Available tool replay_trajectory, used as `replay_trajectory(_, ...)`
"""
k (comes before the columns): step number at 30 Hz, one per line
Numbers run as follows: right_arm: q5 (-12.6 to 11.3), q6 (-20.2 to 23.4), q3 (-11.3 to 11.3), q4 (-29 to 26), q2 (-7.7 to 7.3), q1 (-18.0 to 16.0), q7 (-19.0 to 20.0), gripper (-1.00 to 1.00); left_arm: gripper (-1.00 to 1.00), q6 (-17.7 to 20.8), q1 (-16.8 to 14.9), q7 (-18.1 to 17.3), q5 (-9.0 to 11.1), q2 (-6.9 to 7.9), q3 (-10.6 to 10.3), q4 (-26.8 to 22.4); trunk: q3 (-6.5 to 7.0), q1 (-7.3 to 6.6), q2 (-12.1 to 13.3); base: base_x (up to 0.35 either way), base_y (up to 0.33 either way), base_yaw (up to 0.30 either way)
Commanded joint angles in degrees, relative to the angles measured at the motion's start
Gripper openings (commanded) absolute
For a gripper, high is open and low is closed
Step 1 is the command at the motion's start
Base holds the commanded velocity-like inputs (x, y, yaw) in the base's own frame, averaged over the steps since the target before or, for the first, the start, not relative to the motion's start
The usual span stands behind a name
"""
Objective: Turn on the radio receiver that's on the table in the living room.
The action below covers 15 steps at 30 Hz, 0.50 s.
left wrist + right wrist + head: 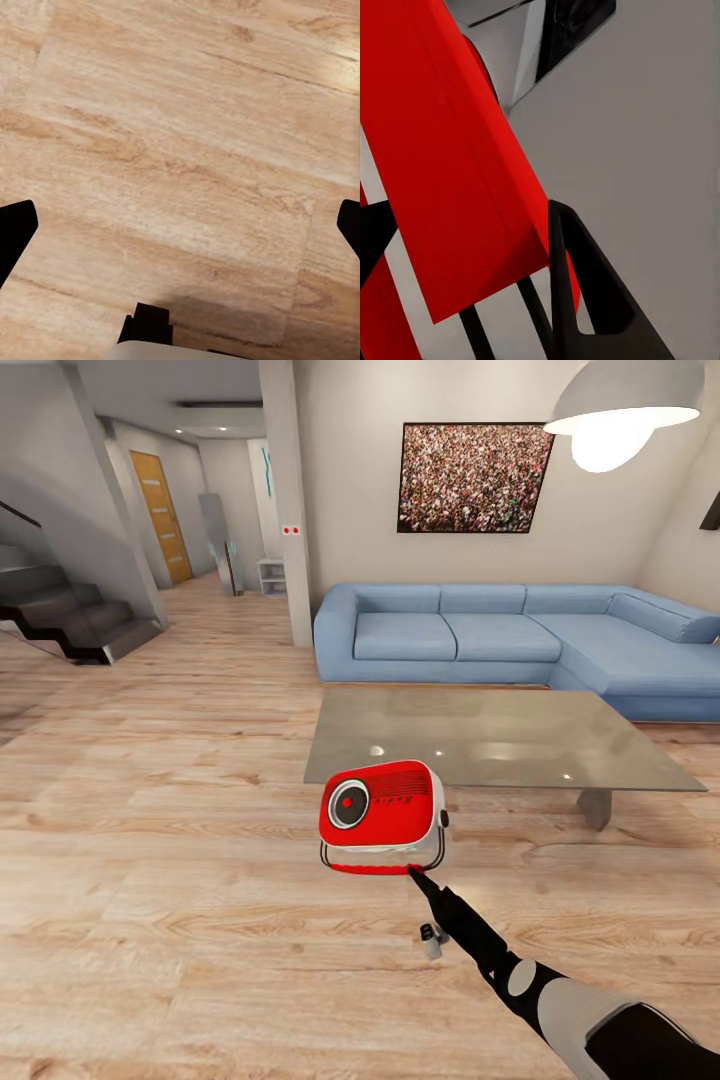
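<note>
**Radio held up off the floor by right gripper, near desk's front corner**

Head view: right arm [560, 1000] reaches fwd from lower right, its gripper [415, 872] closed on the red strap [372, 868] under the radio receiver [382, 810]. Radio sits in the air w/ red grilled front and round dial [349, 803] facing the camera, white edge below, tilted a bit. It shows in front of the desk's [520, 745] near-left corner; can't tell if it touches the desk. Desk top is glossy grey, reflective, short grey leg at right.

Behind desk: long blue corner sofa [500, 635] against the wall, framed crowd photo [472, 478] above it, white pendant lamp [625, 410] top right. Light wood plank floor [160, 840] all round. Far left: dark stairs [70, 615], hallway w/ orange door [160, 515].

Right wrist view: red strap [457, 172] close up, running between dark fingers [600, 300], white radio body behind.

Left wrist view: plank floor [180, 150], dark fingertips [15, 225] at both edges, set wide apart, holding nothing
</note>
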Motion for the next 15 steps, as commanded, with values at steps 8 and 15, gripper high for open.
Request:
replay_trajectory(8,0.97,-0.13,-0.44,-0.05,0.04,-0.02,-0.01,-1.00,1.00,0.08,0.01,0.08,-0.03,0.25,0.18,-0.03,0.00,0.00,0.00,0.000,0.000,0.000)
replay_trajectory(15,13.43,0.00,-0.47,-0.09,-0.02,-0.02,-0.01,-1.00,1.00,18.27,0.00,-0.11,0.06,1.67,0.10,-12.13,0.00,0.00,0.00,0.000,0.000,0.000)
